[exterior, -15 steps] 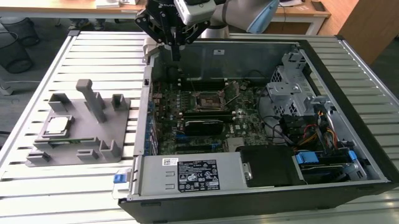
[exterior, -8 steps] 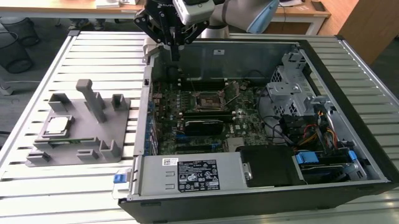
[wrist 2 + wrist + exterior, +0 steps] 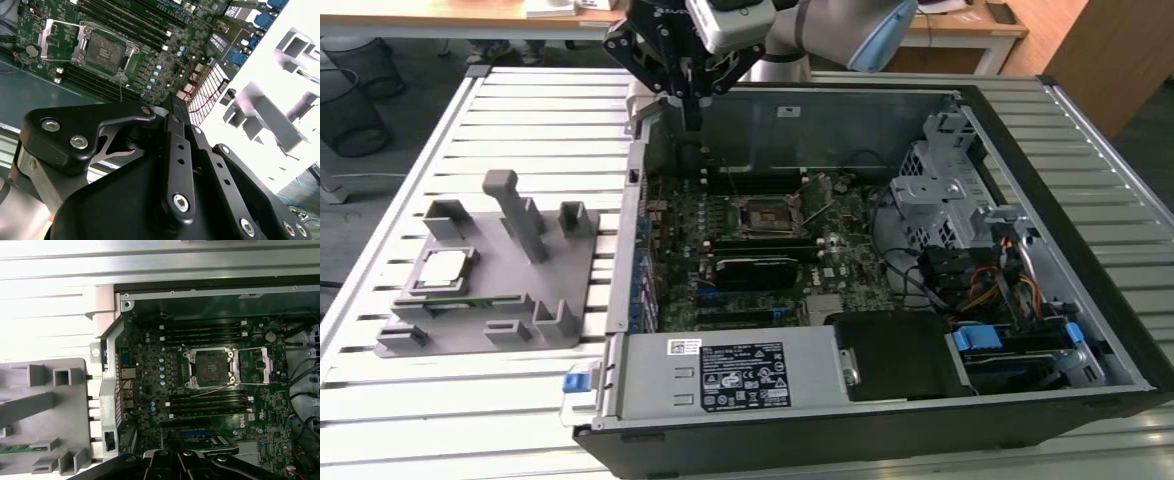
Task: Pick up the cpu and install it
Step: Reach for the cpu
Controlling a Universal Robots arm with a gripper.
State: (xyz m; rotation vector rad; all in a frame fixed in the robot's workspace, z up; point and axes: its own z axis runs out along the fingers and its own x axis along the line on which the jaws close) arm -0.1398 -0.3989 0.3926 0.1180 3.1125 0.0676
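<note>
The cpu (image 3: 444, 268) lies flat, silver top up, on the grey fixture (image 3: 520, 300), which sits on the slatted table (image 3: 520, 110) just outside the open computer case (image 3: 854, 115), on the exterior view's left. Inside the case, the motherboard socket (image 3: 767, 215) has its frame swung open and holds no chip. Above the case's far wall hangs the gripper (image 3: 694, 115), fingers drawn together to a narrow point and holding nothing, well apart from the cpu.

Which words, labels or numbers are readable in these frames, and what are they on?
Black label on the grey metal power supply box: print too small to read.
White sticker beside it: blurred.
Small white sticker on the computer case's inner wall: blurred.
No text can be quoted.
</note>
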